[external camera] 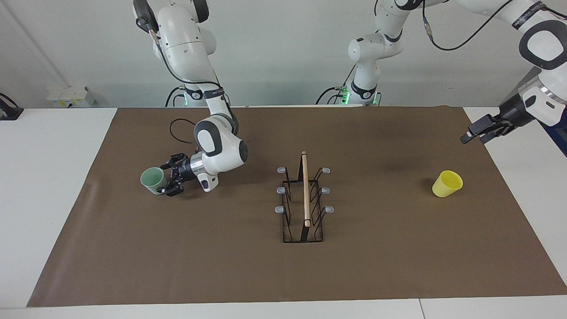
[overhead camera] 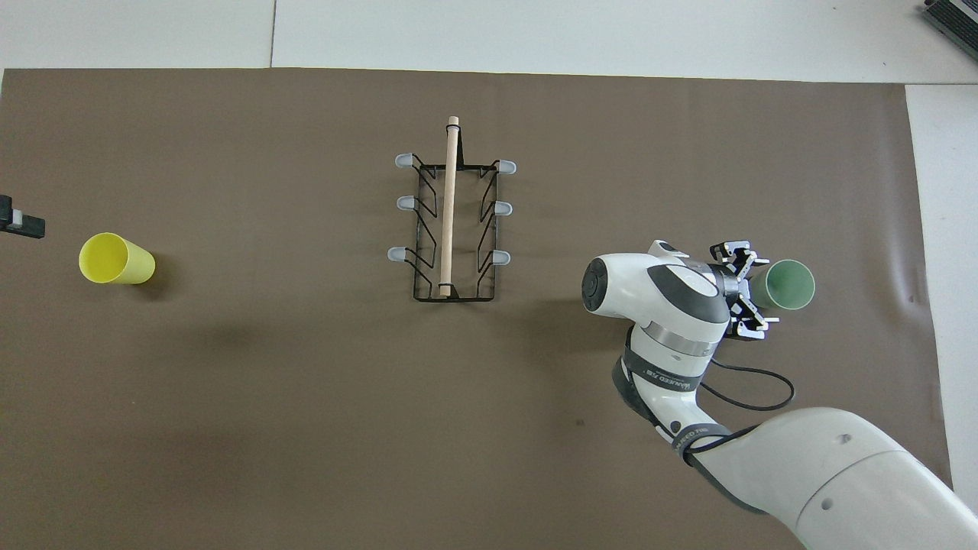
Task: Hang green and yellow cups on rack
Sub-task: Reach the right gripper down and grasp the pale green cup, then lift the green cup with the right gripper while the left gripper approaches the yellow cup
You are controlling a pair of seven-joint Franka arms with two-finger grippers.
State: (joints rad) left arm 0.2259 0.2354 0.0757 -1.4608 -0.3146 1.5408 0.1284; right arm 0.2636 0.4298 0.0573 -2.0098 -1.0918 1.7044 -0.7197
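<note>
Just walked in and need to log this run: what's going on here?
The right gripper is down at the green cup, its fingers open on either side of the base; the cup stands upright. The left gripper hangs above the table edge near the yellow cup, also upright. The rack holds nothing yet.

Green cup [overhead camera: 791, 284] half masked at its base by the right gripper [overhead camera: 750, 290], contact there unreadable; left gripper [overhead camera: 21, 221] sliced by the overhead view's edge, only a dark tip showing, finger gap too small to judge in the facing view; rack [external camera: 303, 204] prong tips tiny.
</note>
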